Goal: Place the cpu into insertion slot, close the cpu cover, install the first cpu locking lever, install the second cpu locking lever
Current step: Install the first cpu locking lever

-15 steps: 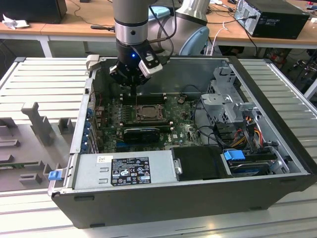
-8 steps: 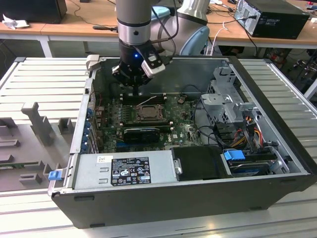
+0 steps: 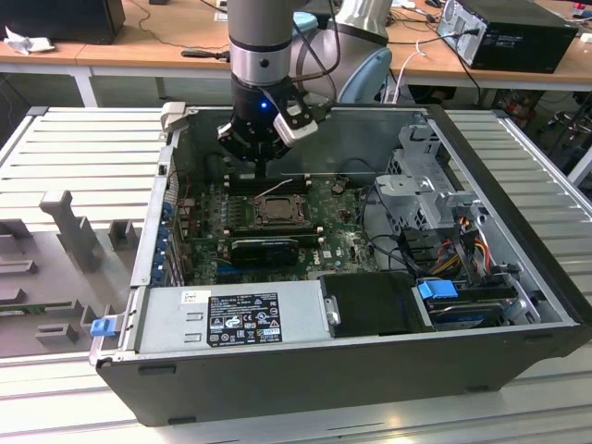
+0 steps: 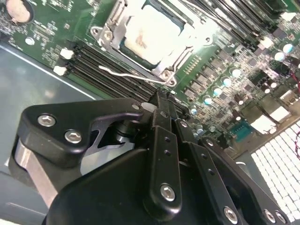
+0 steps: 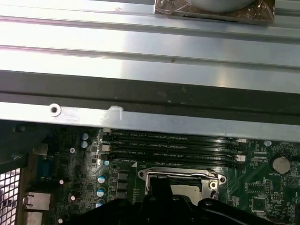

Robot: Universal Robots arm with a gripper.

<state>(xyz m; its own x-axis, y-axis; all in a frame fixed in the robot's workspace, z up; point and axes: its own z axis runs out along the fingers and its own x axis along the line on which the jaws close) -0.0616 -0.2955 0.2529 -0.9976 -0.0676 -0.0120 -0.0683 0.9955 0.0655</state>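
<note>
Cpu (image 4: 151,36) apparently sits in insertion slot (image 4: 133,57).

A robotics and electronics lab: an open black metal desktop computer case (image 3: 305,379) lies on a ribbed silver aluminium workbench (image 3: 83,148), its green motherboard (image 3: 342,242) directly beneath the black gripper (image 3: 264,169). Behind the gripper stand light wooden desks (image 3: 166,42) carrying black cables (image 3: 205,54) and another black computer tower (image 3: 509,32).
</note>
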